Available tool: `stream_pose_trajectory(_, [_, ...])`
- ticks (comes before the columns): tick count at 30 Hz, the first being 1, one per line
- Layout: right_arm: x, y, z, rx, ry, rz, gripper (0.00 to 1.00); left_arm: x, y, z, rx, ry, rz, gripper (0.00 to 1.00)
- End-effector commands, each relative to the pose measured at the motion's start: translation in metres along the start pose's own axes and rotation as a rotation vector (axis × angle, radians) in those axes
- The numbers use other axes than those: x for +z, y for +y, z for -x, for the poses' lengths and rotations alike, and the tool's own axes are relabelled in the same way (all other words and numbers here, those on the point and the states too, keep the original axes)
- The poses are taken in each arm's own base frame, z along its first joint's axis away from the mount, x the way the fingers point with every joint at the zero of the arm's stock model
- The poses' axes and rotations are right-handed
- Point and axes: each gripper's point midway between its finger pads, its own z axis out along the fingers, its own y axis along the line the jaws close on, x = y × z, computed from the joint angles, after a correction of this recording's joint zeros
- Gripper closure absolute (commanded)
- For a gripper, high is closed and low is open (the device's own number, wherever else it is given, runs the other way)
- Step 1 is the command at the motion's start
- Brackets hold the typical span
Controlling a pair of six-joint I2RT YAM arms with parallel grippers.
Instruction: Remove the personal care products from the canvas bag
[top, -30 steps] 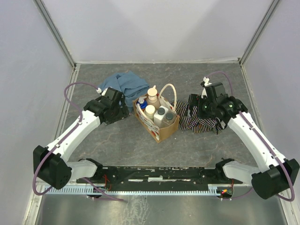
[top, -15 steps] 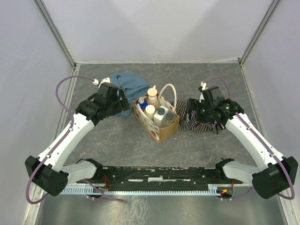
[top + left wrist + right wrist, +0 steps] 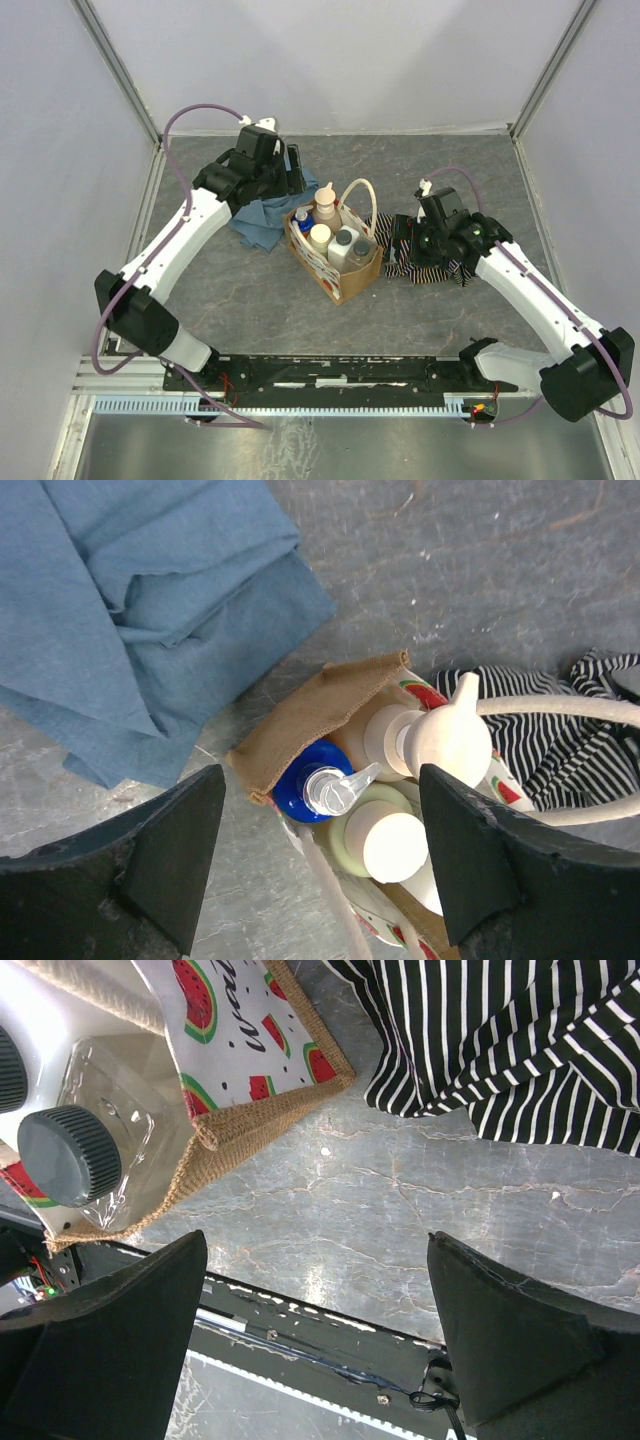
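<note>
you are holding the left gripper [image 3: 322, 775] over the boxy, coarse-woven canvas bag [image 3: 355, 278], fingers spread apart; the right gripper [image 3: 317, 1237] is hanging beside it, fingers apart too. standing inside are two squarish grey-capped bottles [image 3: 345, 240], two round cream-capped bottles [image 3: 385, 845], one blue bottle [image 3: 293, 783]

A grey, marble-veined desk [image 3: 250, 300] lies inside a booth of plain pale panels: a back wall [image 3: 330, 60] and side walls [image 3: 50, 150], joined at slim metal posts [image 3: 120, 70]. The light is soft and even. A black rail [image 3: 330, 368] edges the near side.
</note>
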Motion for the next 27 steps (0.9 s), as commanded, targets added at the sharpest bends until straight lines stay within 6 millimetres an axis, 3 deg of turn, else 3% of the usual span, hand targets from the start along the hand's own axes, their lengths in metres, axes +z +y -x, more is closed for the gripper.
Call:
stream_pose_trajectory(1, [-0.011, 0.002, 0.007, 0.013, -0.053, 0.008, 0.01, 0.0, -0.038, 0.017, 0.091, -0.024, -0.168, 0.18])
stream_pose_trajectory(11, [-0.008, 0.003, 0.002, 0.021, -0.038, 0.019, 0.01, 0.011, -0.095, -0.029, 0.29, 0.039, -0.274, 0.17])
stream_pose_trajectory(22, [-0.011, 0.006, 0.001, 0.018, -0.046, 0.042, 0.01, 0.046, -0.1, -0.047, 0.305, 0.087, -0.223, 0.17])
stream_pose_trajectory(27, [-0.015, 0.008, 0.001, 0.011, -0.058, 0.056, 0.01, 0.053, -0.102, -0.043, 0.311, 0.07, -0.201, 0.18])
